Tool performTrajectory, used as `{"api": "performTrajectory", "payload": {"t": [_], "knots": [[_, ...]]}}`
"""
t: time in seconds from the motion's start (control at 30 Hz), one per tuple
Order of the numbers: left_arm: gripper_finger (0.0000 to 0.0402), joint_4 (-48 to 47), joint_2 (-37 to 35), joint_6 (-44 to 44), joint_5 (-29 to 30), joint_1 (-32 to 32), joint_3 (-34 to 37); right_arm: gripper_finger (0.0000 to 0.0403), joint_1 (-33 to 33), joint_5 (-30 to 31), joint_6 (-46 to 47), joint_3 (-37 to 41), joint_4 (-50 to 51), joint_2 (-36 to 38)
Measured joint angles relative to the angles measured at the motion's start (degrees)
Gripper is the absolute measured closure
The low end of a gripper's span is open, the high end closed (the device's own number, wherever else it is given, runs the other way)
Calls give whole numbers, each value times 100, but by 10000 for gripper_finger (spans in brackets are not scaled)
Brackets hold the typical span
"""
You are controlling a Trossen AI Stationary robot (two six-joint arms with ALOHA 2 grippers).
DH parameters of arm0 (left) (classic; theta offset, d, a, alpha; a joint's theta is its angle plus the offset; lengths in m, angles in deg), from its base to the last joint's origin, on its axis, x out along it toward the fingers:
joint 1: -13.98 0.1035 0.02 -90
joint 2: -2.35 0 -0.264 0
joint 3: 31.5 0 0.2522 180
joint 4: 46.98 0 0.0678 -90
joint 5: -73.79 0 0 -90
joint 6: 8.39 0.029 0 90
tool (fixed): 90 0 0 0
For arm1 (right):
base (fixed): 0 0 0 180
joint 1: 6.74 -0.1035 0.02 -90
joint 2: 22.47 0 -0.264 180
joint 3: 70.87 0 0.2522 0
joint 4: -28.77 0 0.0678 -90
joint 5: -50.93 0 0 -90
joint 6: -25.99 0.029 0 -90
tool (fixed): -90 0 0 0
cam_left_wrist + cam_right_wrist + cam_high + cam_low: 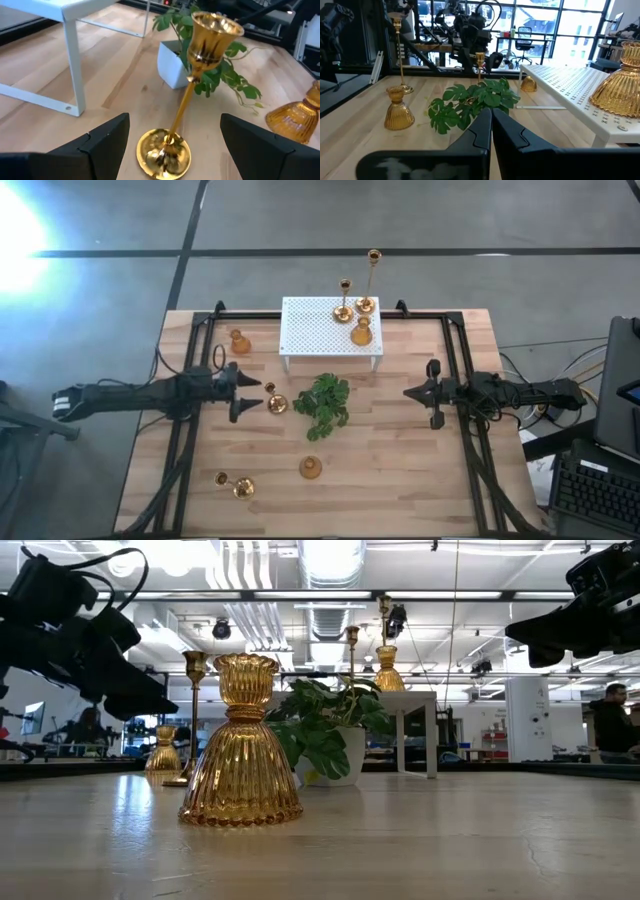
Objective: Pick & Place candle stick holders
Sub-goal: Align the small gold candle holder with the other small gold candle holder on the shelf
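A short-stemmed gold candle stick holder [175, 120] stands upright on its round base [164, 154] on the table, left of the plant. My left gripper [260, 401] is open, with the base just ahead of its fingers and touching nothing. More holders stand on the table: an amber squat one [239, 341] at the far left, another [311, 467] near the front, and a gold stemmed one [235, 483] at the front left. On the white stand [310, 330] are two tall gold holders [367, 280] and a squat one [361, 332]. My right gripper [408, 392] waits shut at the right.
A green leafy plant [323, 404] in a white pot sits mid-table, just right of the holder ahead of my left fingers. The stand's legs [75, 70] are close by on the far side. Black rails [190, 380] run along both sides of the table.
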Motion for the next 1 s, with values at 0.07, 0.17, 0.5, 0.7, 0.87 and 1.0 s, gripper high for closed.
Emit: {"api": "performTrajectory", "payload": {"t": [0.07, 0.17, 0.5, 0.7, 0.87, 1.0], "knots": [[85, 25, 87, -2, -4, -8, 2, 394, -1, 0, 0, 0, 0, 0], [85, 194, 238, -24, -23, -9, 2, 394, 0, 0, 1, 0, 0, 1], [86, 718, 825, 111, -48, -17, -7, 394, 0, -1, 1, 0, 2, 1], [86, 1218, 1207, 179, -85, -19, -13, 394, -1, 1, 1, 0, 2, -1], [86, 1643, 1455, 190, -114, -19, -13, 394, 0, -1, 1, 0, 2, -1], [86, 1645, 1631, 188, -131, -22, -13, 394, 0, 1, 1, 0, 2, -1]]}}
